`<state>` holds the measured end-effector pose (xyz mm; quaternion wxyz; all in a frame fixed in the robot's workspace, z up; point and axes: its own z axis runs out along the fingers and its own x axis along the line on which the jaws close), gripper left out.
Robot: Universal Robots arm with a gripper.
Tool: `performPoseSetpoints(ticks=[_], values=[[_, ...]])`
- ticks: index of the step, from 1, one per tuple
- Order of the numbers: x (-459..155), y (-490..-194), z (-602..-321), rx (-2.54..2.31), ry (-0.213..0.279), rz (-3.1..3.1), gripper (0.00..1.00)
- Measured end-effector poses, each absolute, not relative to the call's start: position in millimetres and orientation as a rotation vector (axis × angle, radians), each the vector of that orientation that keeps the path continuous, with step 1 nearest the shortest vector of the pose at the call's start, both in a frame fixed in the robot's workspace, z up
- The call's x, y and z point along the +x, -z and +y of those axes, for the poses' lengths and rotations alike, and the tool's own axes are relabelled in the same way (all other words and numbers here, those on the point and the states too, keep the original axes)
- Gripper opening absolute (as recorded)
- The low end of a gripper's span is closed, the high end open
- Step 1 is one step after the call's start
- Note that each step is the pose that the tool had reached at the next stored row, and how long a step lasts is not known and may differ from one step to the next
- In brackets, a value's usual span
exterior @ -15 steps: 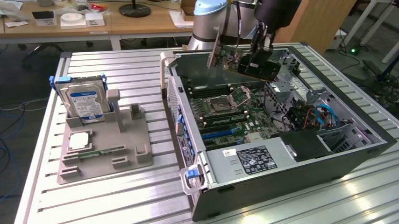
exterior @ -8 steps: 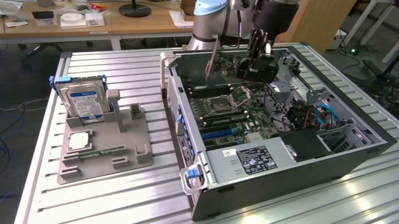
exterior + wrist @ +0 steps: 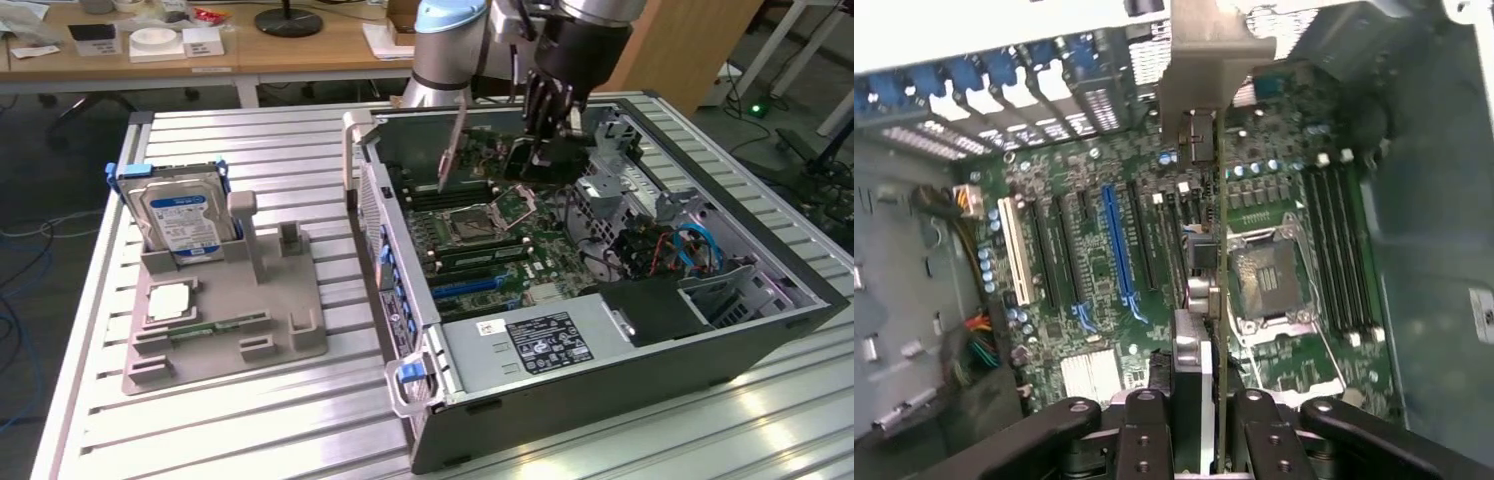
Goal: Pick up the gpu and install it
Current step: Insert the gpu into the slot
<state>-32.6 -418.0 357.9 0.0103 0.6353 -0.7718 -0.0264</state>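
My gripper (image 3: 549, 118) hangs over the far part of the open computer case (image 3: 414, 300), shut on the gpu (image 3: 550, 160), a dark card held above the motherboard (image 3: 501, 240). In the wrist view the gpu (image 3: 1199, 270) is seen edge-on between my two fingers (image 3: 1144, 435), its pale metal bracket (image 3: 1206, 50) at the far end toward the case's rear wall. The card hovers over the motherboard, next to the open processor socket (image 3: 1264, 280). It is not seated in any slot.
On the exterior view's left a grey fixture (image 3: 274, 330) carries a silver hard drive (image 3: 180, 215), a processor chip (image 3: 171, 300) and a green memory stick (image 3: 214, 325). Inside the case are the power supply (image 3: 534, 340), memory modules (image 3: 1339, 250) and loose cables (image 3: 694, 250).
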Motion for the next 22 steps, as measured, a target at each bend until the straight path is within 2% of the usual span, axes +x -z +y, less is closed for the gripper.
performPoseSetpoints(ticks=[11,17,22], values=[[-34,-339,-418,2.152,0.080,-2.255,0.28],[-35,-336,-418,2.200,0.052,-2.235,0.28],[-43,-327,-422,2.202,0.051,-2.233,0.28]])
